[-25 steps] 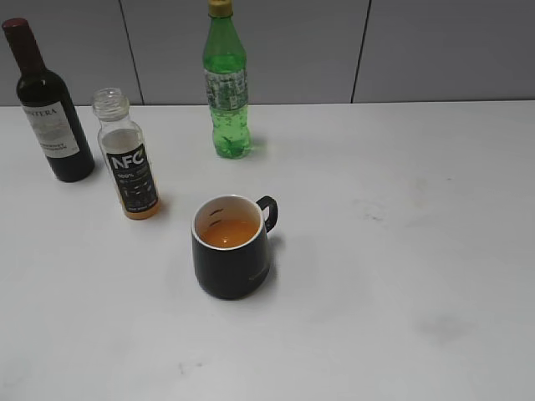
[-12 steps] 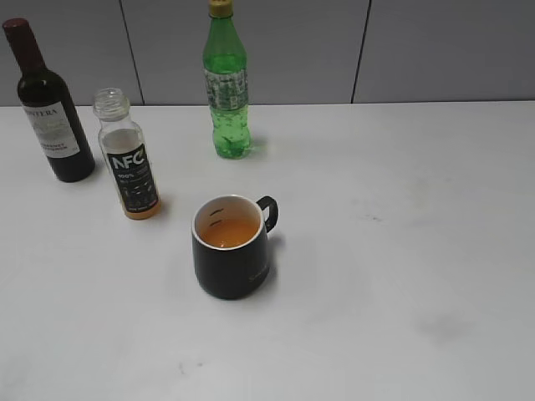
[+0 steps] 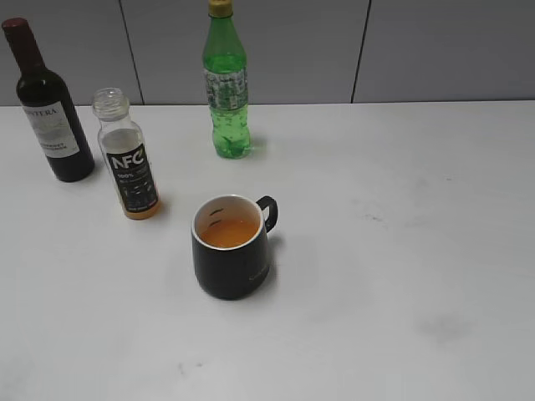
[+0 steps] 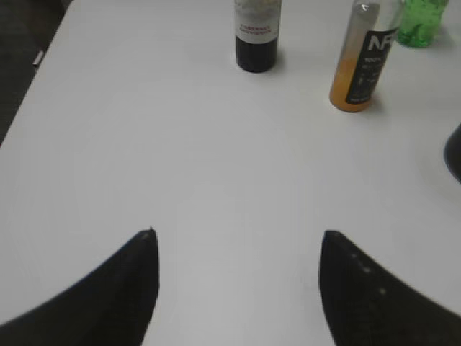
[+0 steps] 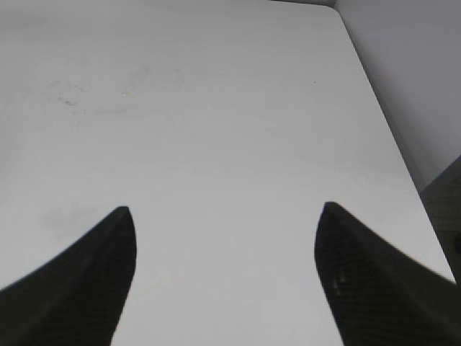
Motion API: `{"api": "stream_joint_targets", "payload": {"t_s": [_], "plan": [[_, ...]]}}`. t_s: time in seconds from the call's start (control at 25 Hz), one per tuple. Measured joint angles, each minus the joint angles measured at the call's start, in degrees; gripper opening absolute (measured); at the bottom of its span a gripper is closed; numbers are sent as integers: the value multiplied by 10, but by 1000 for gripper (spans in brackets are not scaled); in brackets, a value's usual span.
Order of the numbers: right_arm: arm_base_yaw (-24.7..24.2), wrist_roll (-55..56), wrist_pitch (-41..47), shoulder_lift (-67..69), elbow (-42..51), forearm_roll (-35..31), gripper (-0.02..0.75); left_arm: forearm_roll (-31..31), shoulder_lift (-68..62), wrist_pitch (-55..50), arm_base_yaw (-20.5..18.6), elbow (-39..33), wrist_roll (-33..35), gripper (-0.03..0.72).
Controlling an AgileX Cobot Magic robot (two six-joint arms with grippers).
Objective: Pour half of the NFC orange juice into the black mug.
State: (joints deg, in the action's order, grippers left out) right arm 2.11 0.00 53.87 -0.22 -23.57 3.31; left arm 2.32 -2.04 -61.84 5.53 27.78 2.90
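The pour looks done to me. The mug point(image 3: 231, 247) sits near the middle of the table point(image 3: 401, 251) with orange liquid inside its white bowl, and the juice point(image 3: 129, 166) stands upright to its far left, uncapped, its upper part clear and the orange showing low down, below the black label and beside its lower half. I judge the bottle roughly half drained or more, with the level showing about halfway up the label, though I cannot be sure of the share.

My left gripper point(image 4: 238, 288) hangs over bare table, jaws spread wide with nothing between them; from it I see the juice point(image 4: 362, 61) far and to the right, the wine bottle point(image 4: 256, 36) to its left, and a sliver of the mug's dark side at the right edge. My right gripper point(image 5: 225, 277) is likewise spread and empty, over bare table on the right side, well apart from everything. Neither arm shows in the exterior view.

So I take the step in hand to be the close of the task, both arms drawn clear. If anything is left, it calls only for keeping away from the mug and bottle so nothing is knocked.

The juice's long axis runs vertical, open neck pointing straight up, label facing the near side. The mug stands upright too, mouth up, its handle point(image 3: 268, 210) pointing to the far right. The green bottle point(image 3: 226, 83) stands farther back, capped, well apart from both.
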Motion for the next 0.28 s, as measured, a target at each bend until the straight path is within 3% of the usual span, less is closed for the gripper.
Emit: {"api": "stream_joint_targets", "payload": {"t_s": [0.28], "plan": [[0, 0, 0, 0, 0, 0, 587, 0, 24, -1, -46, 0, 0, 484]]}}
